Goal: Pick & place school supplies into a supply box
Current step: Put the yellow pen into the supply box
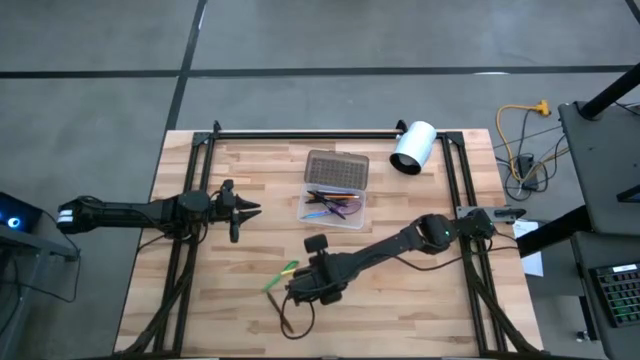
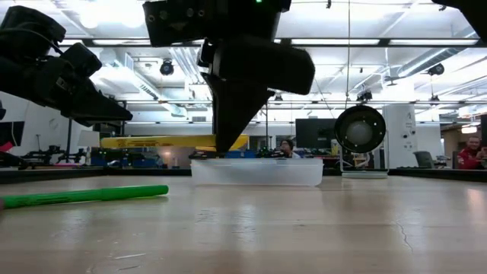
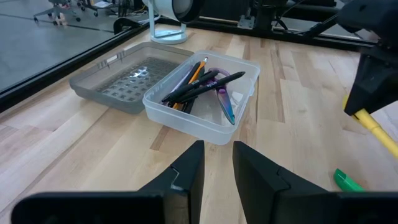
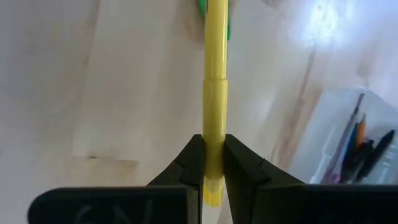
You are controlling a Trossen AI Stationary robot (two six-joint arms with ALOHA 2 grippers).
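Yellow pen (image 4: 215, 93) pinched near one end between the right gripper's (image 4: 214, 163) nearly closed fingers, most of its length sticking out past the fingertips, unsupported. Held on the near side of the supply box (image 1: 333, 205), a little apart from it, toward the table's front edge. Lid (image 1: 337, 171) folded flat open behind the box, dark pens, an orange pencil and purple-handled scissors (image 3: 219, 91) already inside the clear tray. Green pen (image 1: 281, 277) lying on the wooden table (image 1: 420, 310) just beside the held pen, on the side away from the box, not yet collected. Left gripper (image 3: 217, 163) waiting off the box's left side, pointed at it, fingers partly apart and holding nothing. White cylinder (image 1: 413, 147) lying behind the box toward the right. Likely trouble from here: grip so close to the pen's end, so a swing toward the box could let the long free part pivot or slip out; free tip could also catch the tray's near wall or cross the pens already inside and end up propped on the rim rather than lying flat. Release too early, and a roll across the table toward the green pen.
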